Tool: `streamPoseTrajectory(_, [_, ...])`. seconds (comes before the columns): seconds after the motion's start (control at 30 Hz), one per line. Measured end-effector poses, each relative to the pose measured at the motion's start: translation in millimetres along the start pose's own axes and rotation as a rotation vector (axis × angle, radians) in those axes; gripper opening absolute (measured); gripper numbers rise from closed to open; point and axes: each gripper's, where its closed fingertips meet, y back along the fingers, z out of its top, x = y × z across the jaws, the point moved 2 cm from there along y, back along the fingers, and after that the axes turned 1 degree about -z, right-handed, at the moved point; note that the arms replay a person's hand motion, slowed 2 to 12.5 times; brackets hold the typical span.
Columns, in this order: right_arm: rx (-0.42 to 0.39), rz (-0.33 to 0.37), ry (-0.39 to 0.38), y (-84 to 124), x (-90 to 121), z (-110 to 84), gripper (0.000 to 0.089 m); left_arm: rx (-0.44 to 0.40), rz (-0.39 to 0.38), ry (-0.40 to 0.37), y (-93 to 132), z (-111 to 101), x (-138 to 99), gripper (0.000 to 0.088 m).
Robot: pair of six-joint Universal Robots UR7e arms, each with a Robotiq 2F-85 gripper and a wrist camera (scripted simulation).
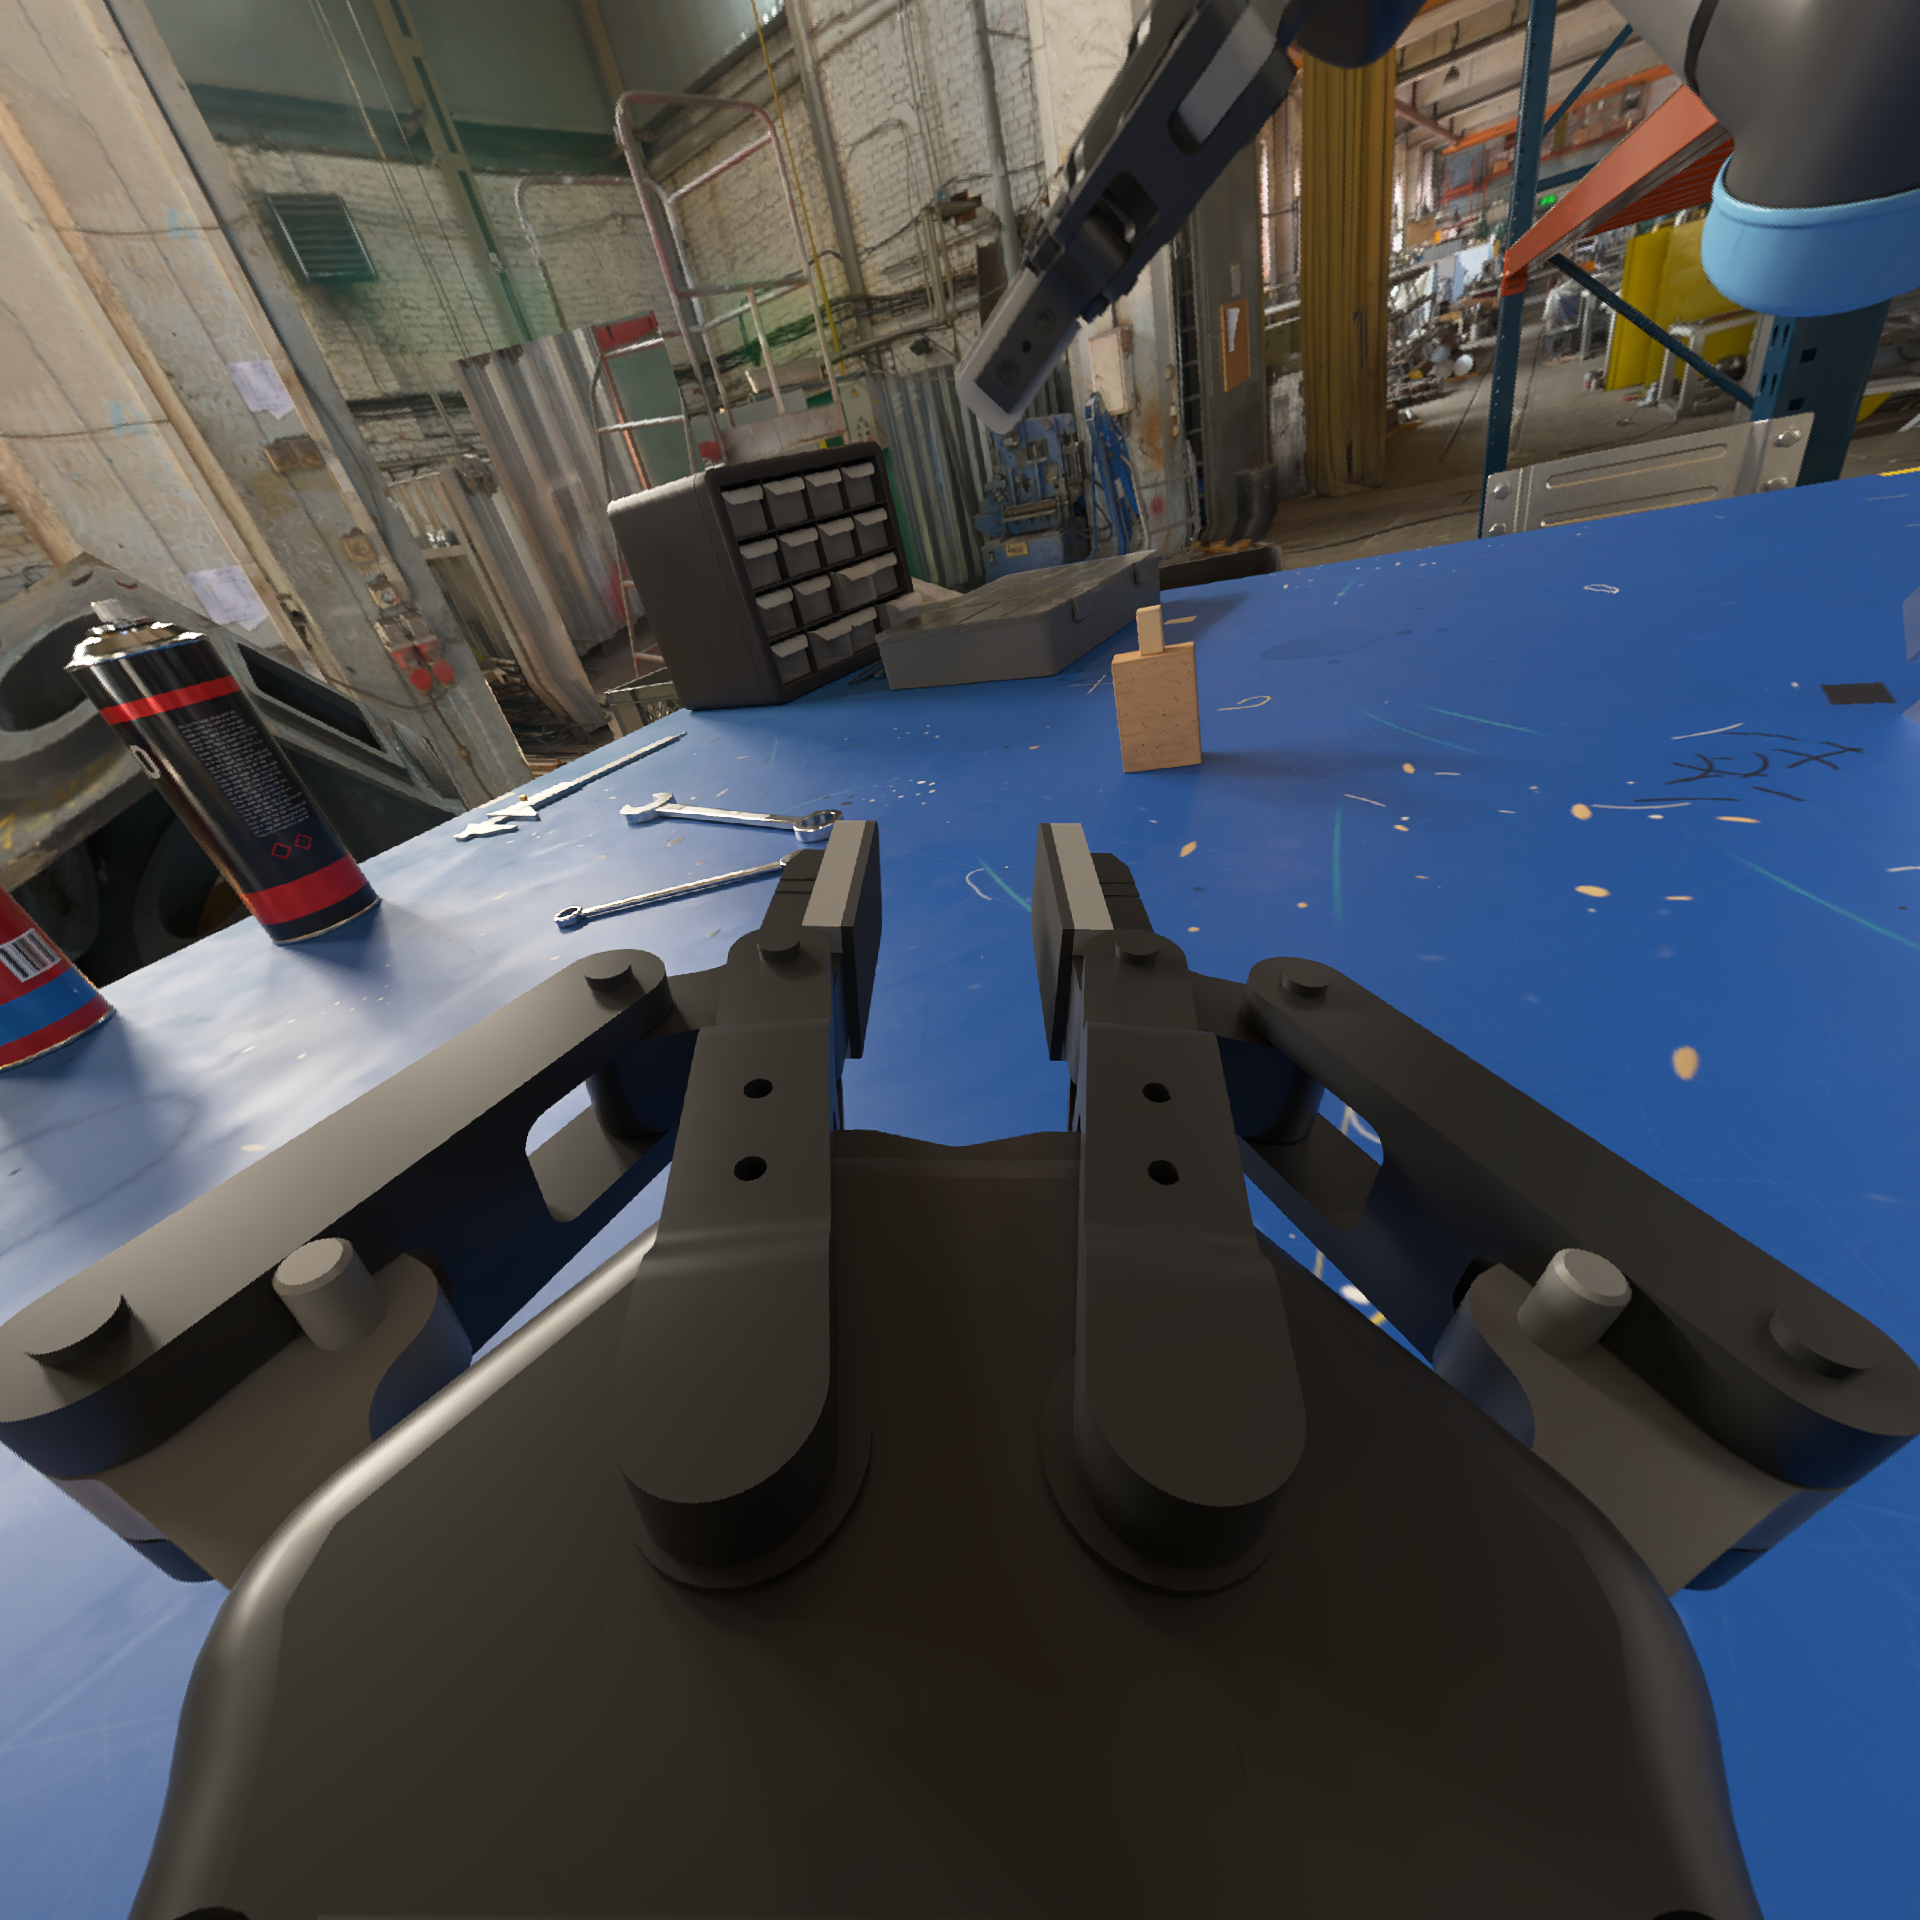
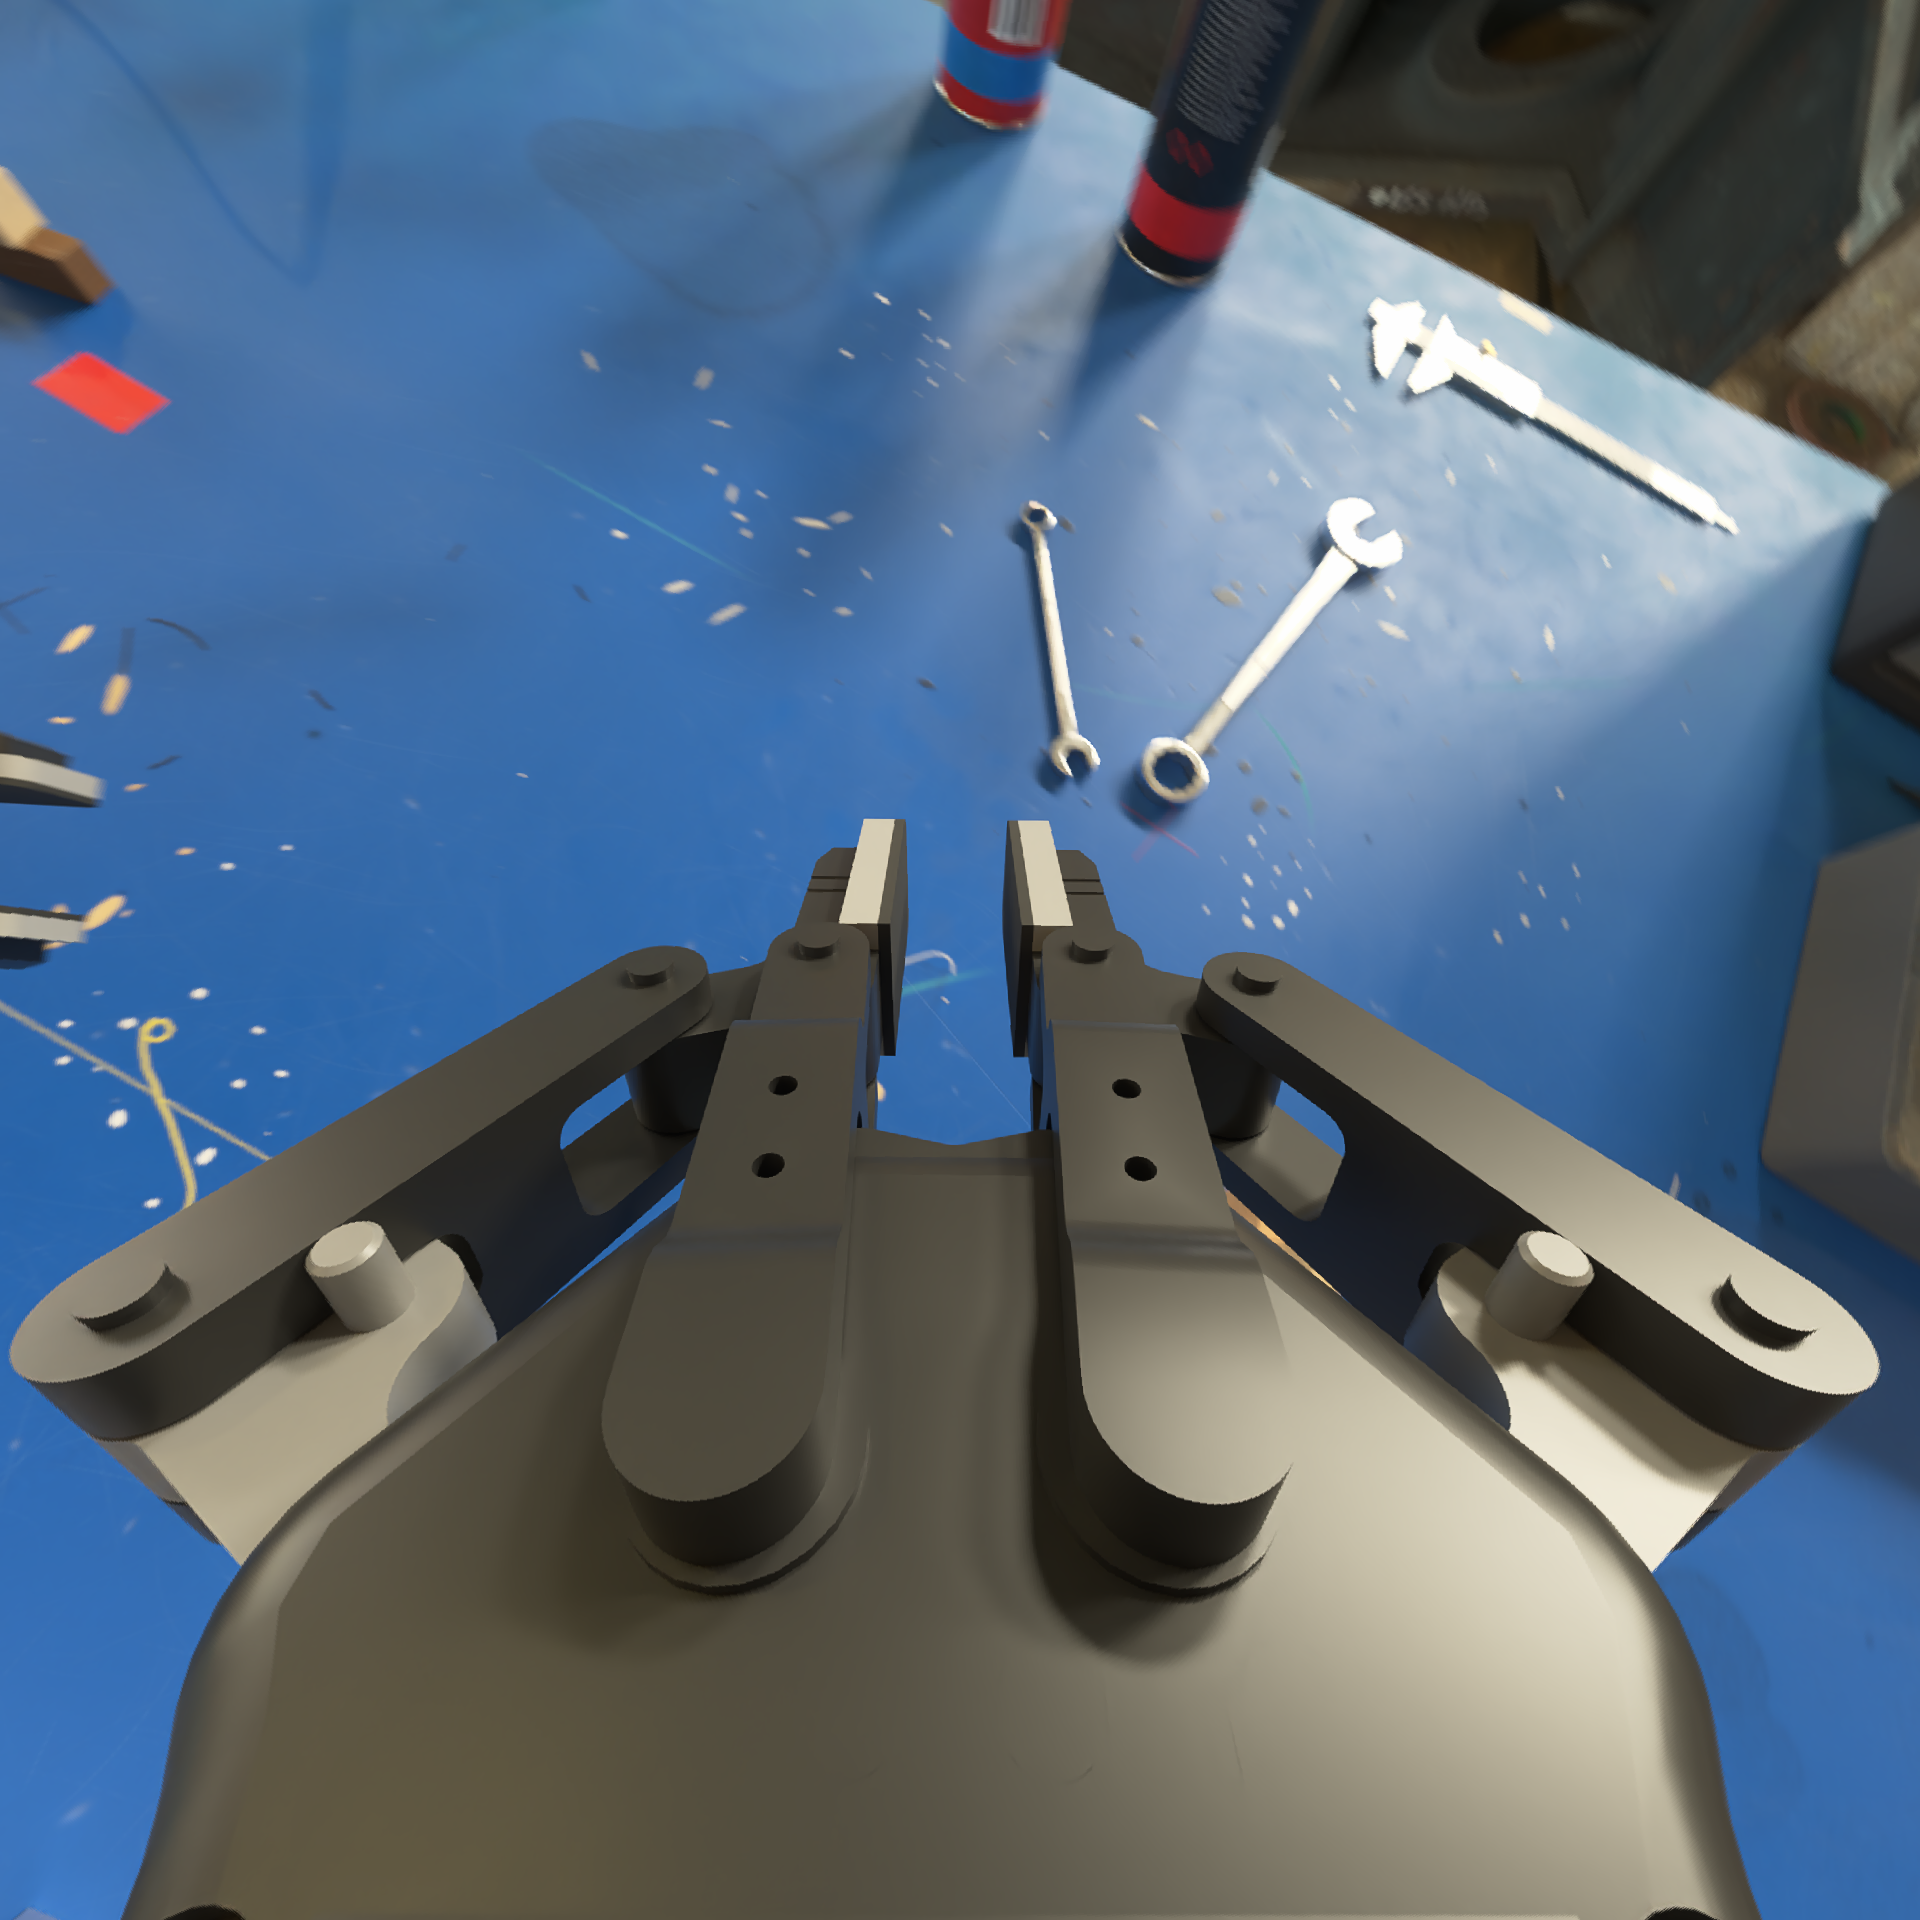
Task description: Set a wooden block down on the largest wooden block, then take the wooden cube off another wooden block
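A tall pale wooden block (image 1: 1155, 707) stands upright on the blue table (image 1: 1455, 1039), with a small wooden piece (image 1: 1149, 629) on its top. My left gripper (image 1: 956, 842) is open and empty, low over the table, well short of that block. My right gripper (image 2: 956, 836) is open with a narrower gap, empty, high above the table; it also shows overhead in the left wrist view (image 1: 1013, 353). A dark brown wooden block (image 2: 57, 265) with a pale piece against it lies at the far left edge of the right wrist view, partly cut off.
Two wrenches (image 2: 1060, 644) (image 2: 1262, 655) and a caliper (image 2: 1538, 405) lie on the table. Two spray cans (image 1: 223, 779) (image 2: 992, 57) stand near its edge. A drawer cabinet (image 1: 769, 571) and a grey case (image 1: 1018, 629) sit at the back. A red patch (image 2: 99, 390) and a black patch (image 1: 1858, 693) mark the surface.
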Motion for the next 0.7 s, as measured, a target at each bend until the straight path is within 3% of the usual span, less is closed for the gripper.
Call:
streamPoseTrajectory(0.3, [-0.072,0.183,0.24,-17.2,83.8,54.4,0.0159,-0.011,0.009,-0.001,1.5,1.3,1.2,0.0243])
streamPoseTrajectory(0.7, [-0.068,0.431,0.565,-54.8,196.2,109.9,0.0188,0.002,-0.001,-0.024,0.7,0.0,-2.1,0.0239])
